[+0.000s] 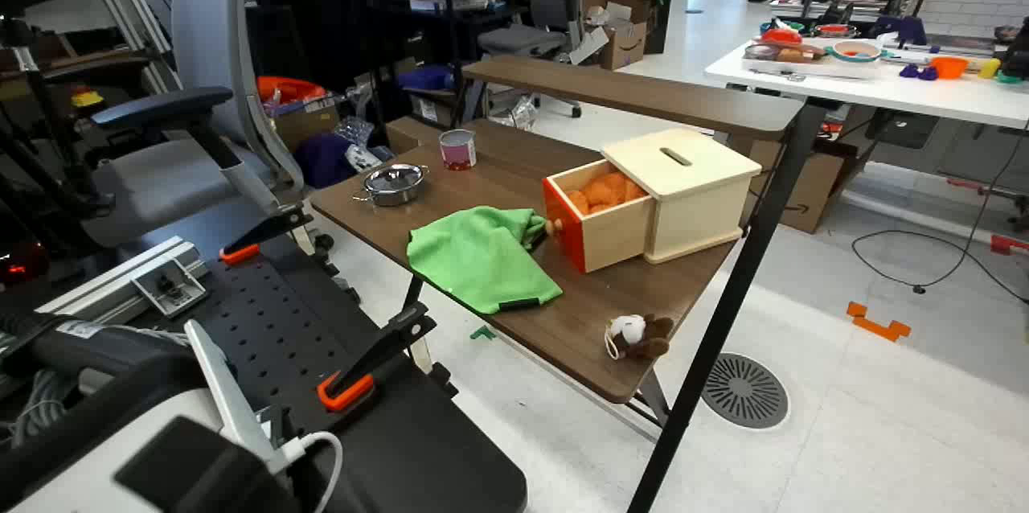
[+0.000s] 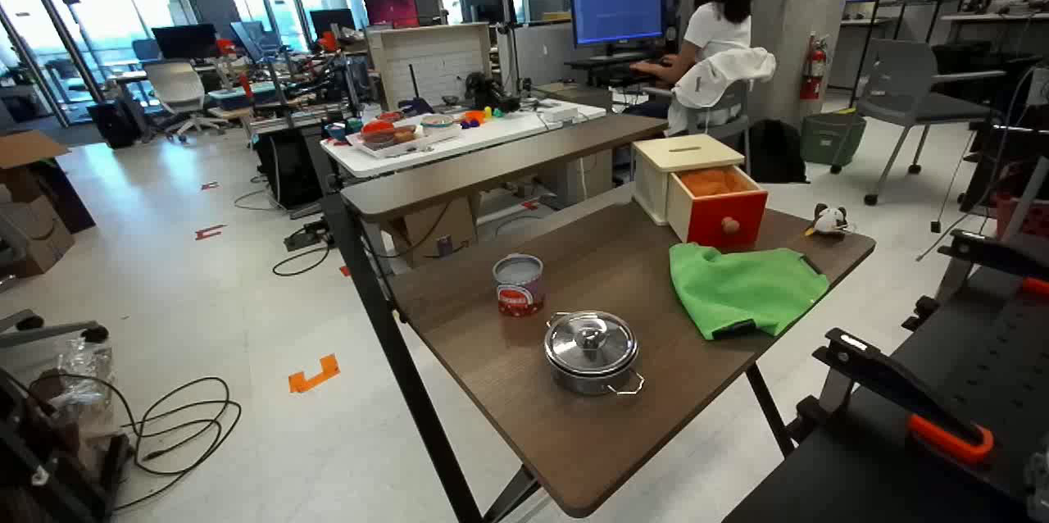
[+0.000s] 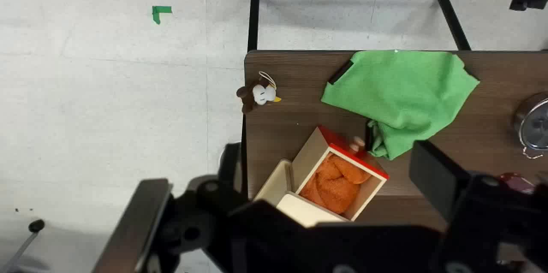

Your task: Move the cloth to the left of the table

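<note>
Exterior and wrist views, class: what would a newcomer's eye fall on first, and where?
Probably the bright green cloth, lying rumpled at the edge of the brown table. Next, the red-fronted drawer beside the cloth, jutting from its wooden box, orange fabric inside. Then the lidded pot, near the can on that table.

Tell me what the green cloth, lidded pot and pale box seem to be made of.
Green cloth: fabric, perhaps microfibre, matte, lying in limp folds. Lidded pot: polished metal, likely stainless steel, given the mirror-like highlights across its top. Pale box: probably smooth wood, judging by its cream-coloured, board-like panels, with a drawer front that looks painted red.
</note>
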Robot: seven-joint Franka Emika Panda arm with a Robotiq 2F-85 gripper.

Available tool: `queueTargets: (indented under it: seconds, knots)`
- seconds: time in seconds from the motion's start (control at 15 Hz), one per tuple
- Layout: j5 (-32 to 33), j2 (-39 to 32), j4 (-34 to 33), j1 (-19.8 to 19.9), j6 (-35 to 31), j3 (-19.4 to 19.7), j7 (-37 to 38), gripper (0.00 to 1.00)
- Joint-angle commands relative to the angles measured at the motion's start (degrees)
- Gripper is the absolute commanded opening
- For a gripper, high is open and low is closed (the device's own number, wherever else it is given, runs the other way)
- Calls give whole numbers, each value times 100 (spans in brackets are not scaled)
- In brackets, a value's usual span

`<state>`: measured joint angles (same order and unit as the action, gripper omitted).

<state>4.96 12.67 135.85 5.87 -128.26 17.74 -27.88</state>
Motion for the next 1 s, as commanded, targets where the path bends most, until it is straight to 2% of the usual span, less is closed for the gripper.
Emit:
queueTargets:
  seconds: [0.0,0.47,0.67,0.87,0.93]
  knots:
    - [-35,-7,-7,123,8,-122,-23,100]
    - [-6,-781,801,65,-1624,-351,19,100]
    - [-208,-1548,922,42,-2323,-520,254,100]
    - [-655,-2374,698,39,-2899,-844,548,100]
    - [-402,-1833,964,165,-2566,-807,413,100]
